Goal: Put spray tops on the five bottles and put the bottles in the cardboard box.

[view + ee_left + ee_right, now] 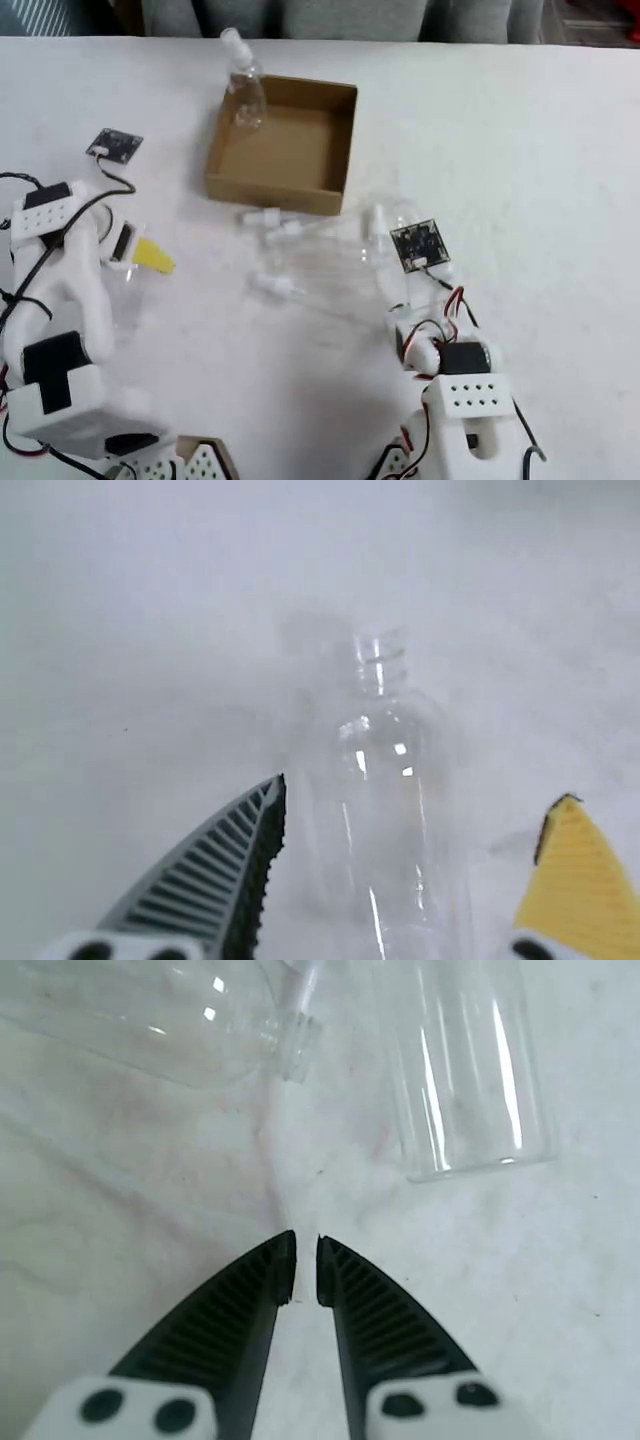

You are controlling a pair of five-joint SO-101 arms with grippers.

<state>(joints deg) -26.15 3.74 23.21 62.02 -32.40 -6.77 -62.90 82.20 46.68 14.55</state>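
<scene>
A clear bottle [385,770] with no top lies on the white table between the fingers of my left gripper [420,790], which is open around it without touching. That gripper [135,258], with one yellow finger, is at the table's left. My right gripper [305,1242] is shut just above the table, with nothing visibly held. Just past its tips lie an open-necked clear bottle [150,1010] and the base of another bottle [465,1060]. A bottle with a spray top [243,85] leans at the far left corner of the cardboard box [335,150].
Loose spray tops [265,217] and clear bottles [275,285] lie scattered on the table in front of the box, between the two arms. Cables trail by the left arm.
</scene>
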